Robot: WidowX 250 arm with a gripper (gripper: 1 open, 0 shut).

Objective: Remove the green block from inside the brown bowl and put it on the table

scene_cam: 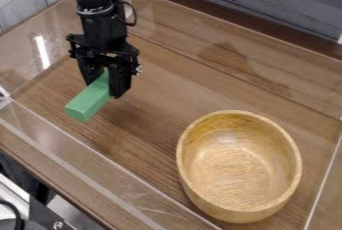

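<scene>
A: At about ten o'clock in the view, the claw (pixel 104 82) points straight down, and its dark fingers are clamped on the upper end of the green block (pixel 90 101).

B: So it's holding the block, not just next to it?

A: Holding, as far as I can judge. The fingers straddle one end, and the rest of the block slants down toward seven o'clock from the grip.

B: Is the block resting on the counter (pixel 201 64) already?

A: I cannot tell. Its lower end looks very close to the wood, perhaps touching, but the angle won't settle that.

B: And the brown bowl (pixel 242 164)?

A: Down at five o'clock, well apart from the claw, and nothing lies inside it.

B: Then the removal part is done.

A: Yes, I'd say so. The block is out and well across the counter from the bowl. What's left, I'd judge, is setting it flat, letting go, and lifting clear.

B: Any obstacles?

A: The clear plastic wall (pixel 54 144) runs near the block, toward eight o'clock.
</scene>
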